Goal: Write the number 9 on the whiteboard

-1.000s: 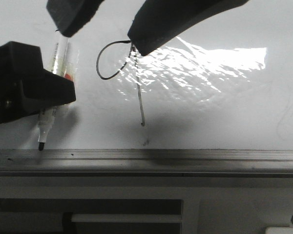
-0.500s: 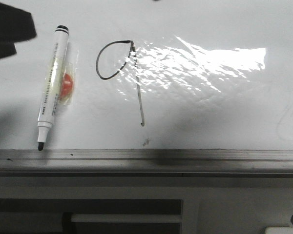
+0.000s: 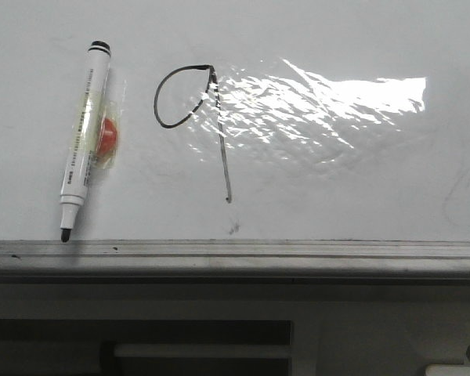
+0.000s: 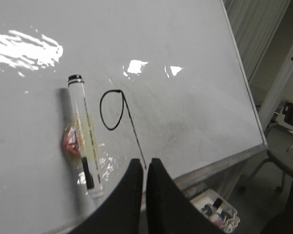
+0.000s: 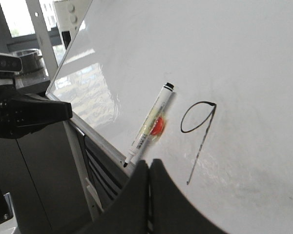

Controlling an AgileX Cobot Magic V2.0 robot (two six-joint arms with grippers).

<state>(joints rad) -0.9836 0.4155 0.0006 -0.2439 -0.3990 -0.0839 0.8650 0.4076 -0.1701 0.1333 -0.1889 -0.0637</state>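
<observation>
The whiteboard (image 3: 337,196) fills the front view, with a wrinkled glare patch on it. The number 9 (image 3: 222,149) is a thin black loop with a long straight tail, drawn at centre left. It also shows in the left wrist view (image 4: 133,126) and the right wrist view (image 5: 200,146). A white marker (image 3: 84,141) with a black tip lies loose on the board left of the 9, tip toward the ledge. My left gripper (image 4: 144,163) is shut and empty, off the board. My right gripper (image 5: 149,163) is shut and empty, also off the board. Neither shows in the front view.
A grey metal ledge (image 3: 298,254) runs along the board's near edge. A red round piece under clear tape (image 3: 106,135) sits beside the marker. A small dark smudge (image 3: 234,229) lies below the 9's tail. A tray of markers (image 4: 215,212) sits below the board.
Both grippers have drawn back out of the front view. The left gripper was at the marker earlier; the marker now lies free on the board.
</observation>
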